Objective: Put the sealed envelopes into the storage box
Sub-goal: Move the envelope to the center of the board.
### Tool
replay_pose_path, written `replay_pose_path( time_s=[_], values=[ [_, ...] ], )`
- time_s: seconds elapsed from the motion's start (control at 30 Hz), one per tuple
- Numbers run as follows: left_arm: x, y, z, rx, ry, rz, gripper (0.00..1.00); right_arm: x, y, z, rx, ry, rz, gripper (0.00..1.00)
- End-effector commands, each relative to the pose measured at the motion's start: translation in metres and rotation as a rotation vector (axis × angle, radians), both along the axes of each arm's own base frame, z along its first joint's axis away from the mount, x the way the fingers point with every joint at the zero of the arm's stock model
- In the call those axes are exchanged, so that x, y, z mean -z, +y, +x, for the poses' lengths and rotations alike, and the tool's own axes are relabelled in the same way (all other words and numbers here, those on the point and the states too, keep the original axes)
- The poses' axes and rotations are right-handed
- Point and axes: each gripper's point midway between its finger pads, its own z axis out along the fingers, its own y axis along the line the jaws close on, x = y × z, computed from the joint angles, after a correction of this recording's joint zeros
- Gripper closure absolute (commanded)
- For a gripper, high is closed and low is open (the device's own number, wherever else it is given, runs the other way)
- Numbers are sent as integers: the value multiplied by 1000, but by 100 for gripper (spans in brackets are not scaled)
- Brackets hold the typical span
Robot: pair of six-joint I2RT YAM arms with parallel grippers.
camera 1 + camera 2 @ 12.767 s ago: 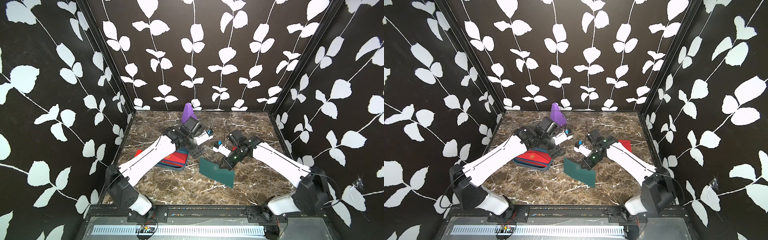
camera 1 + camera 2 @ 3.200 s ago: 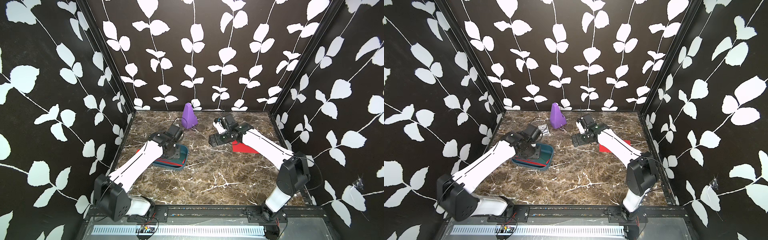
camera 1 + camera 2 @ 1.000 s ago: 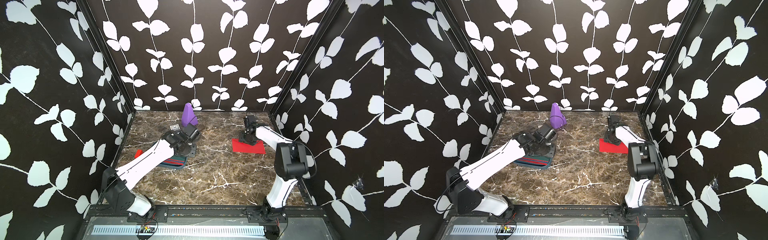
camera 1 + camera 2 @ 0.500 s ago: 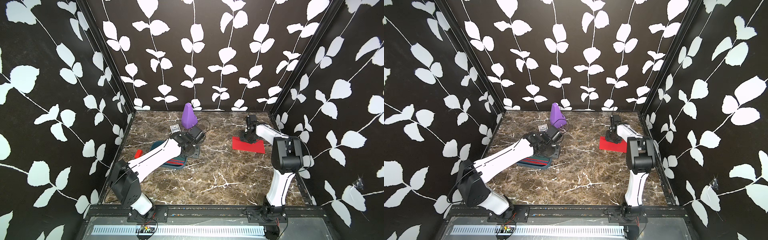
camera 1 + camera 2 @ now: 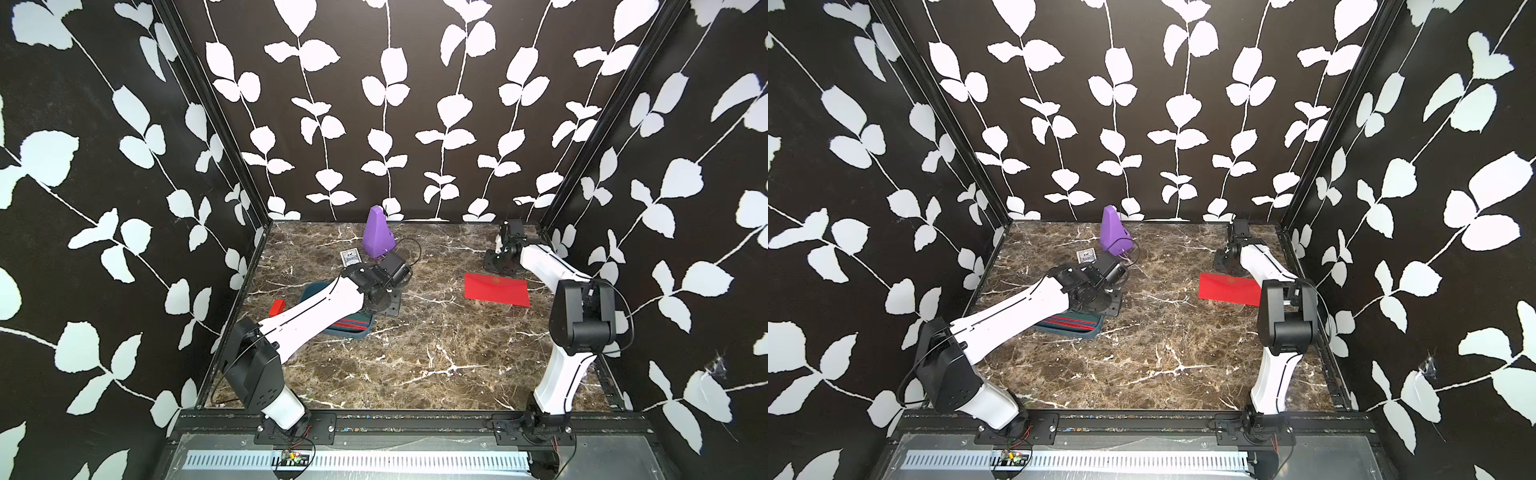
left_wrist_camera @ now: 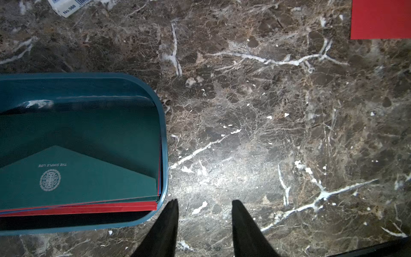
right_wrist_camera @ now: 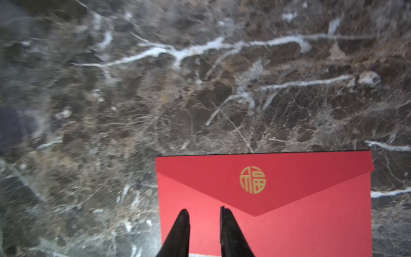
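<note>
A red sealed envelope (image 5: 496, 289) (image 5: 1229, 290) lies flat on the marble at the right, its gold emblem up (image 7: 289, 200). My right gripper (image 7: 203, 210) (image 5: 500, 264) hovers over the envelope's end, jaws a narrow gap apart with nothing between them. The teal storage box (image 6: 164, 133) (image 5: 365, 330) sits at the left. In it lie stacked envelopes, a dark green one (image 6: 77, 178) on top and red ones (image 6: 89, 208) beneath. My left gripper (image 6: 204, 202) (image 5: 386, 301) is open over bare marble just beside the box's rim.
A purple pyramid (image 5: 377, 232) stands at the back, with a small white card pack (image 5: 350, 257) in front of it. A small red block (image 5: 276, 307) lies left of the box. Black leaf-patterned walls enclose the marble floor on three sides.
The right gripper's jaws have narrowed while staying over the red envelope's end. The left arm has swung lower, its gripper edging off the box to the right.
</note>
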Motion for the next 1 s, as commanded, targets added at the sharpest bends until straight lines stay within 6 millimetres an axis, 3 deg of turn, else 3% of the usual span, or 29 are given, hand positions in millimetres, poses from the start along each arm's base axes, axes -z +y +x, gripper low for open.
replay_pose_path(
  time_s=[0.0, 0.23, 0.4, 0.6, 0.7, 0.8, 0.97],
  values=[
    [-2, 1, 0, -7, -6, 0, 57, 17, -6, 5, -19, 38, -24, 76],
    [-1, 2, 2, -10, -17, 16, 57, 39, -1, -1, -72, 80, -11, 79],
    [-5, 0, 15, -19, -40, 50, 56, 54, 22, -18, -137, 113, 70, 80],
    [-6, -24, 34, -38, -27, -10, 54, 63, 83, -50, -304, 136, 123, 82],
    [-6, -43, 44, -27, -17, -71, 53, 69, 114, -80, -387, 174, 116, 82],
    [0, -58, 51, 9, 16, -77, 52, 64, 139, -103, -433, 184, 134, 83],
    [19, -73, 52, -3, 84, -106, 50, 40, 161, -129, -447, 135, 143, 77]
  ],
)
